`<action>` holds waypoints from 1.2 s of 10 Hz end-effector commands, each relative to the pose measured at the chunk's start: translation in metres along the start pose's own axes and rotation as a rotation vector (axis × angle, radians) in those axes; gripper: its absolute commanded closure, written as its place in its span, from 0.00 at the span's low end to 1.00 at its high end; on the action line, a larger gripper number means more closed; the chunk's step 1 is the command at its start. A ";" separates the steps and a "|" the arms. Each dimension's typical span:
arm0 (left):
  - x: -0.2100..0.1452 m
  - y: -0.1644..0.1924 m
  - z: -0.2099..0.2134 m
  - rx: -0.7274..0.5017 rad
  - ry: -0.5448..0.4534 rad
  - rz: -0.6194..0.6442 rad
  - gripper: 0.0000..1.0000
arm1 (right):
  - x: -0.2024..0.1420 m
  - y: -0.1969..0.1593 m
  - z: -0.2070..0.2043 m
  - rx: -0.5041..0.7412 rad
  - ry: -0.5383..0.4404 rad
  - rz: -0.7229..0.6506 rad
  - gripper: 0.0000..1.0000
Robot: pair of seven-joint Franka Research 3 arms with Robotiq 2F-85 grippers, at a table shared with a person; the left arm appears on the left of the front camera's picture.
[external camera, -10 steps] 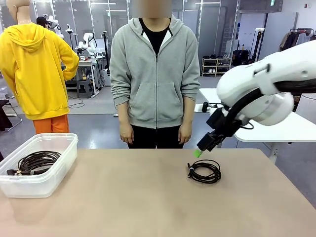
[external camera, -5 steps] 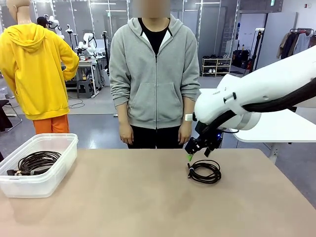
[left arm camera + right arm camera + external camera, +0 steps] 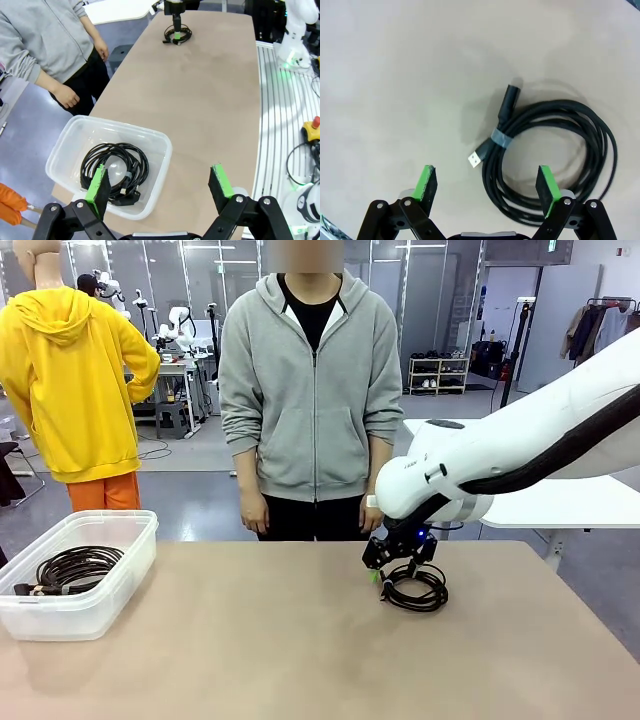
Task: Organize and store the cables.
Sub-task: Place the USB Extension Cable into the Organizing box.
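One black coiled cable (image 3: 555,155) is lying on the table (image 3: 250,640) just under the wide-spread right gripper (image 3: 487,187), its loops bound by a grey band (image 3: 500,138), plugs sticking out.

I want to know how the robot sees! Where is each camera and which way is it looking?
Front view: sits between the arms, looks across the table at the person; the right arm reaches in, its right gripper over the loose cable coil.
Left wrist view: rides the left arm, looks down past the left gripper, jaws open, at the clear bin with a coiled cable.
Right wrist view: rides the right arm, looks straight down past open jaws.
Shared: all three show the same loose coil.
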State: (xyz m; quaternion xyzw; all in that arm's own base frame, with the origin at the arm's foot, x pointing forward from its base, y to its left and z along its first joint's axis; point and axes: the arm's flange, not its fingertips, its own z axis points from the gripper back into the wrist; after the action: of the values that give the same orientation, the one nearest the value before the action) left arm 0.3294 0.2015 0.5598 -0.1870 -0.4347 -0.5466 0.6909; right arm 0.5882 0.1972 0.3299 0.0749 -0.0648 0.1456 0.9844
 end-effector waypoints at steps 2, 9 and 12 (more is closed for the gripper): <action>0.000 -0.003 -0.001 0.003 -0.029 -0.023 0.00 | 0.018 0.011 -0.026 -0.067 0.000 -0.072 0.00; 0.000 -0.003 -0.001 0.003 -0.029 -0.023 0.00 | 0.027 0.008 -0.041 -0.107 0.018 -0.099 0.81; 0.000 -0.003 -0.001 0.003 -0.029 -0.023 0.00 | 0.026 0.015 -0.043 -0.137 0.016 -0.107 1.00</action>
State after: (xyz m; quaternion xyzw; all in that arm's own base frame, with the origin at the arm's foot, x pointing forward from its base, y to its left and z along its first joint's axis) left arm 0.3293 0.2016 0.5598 -0.1870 -0.4347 -0.5465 0.6909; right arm 0.6140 0.2130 0.3004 0.0292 -0.0645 0.1093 0.9915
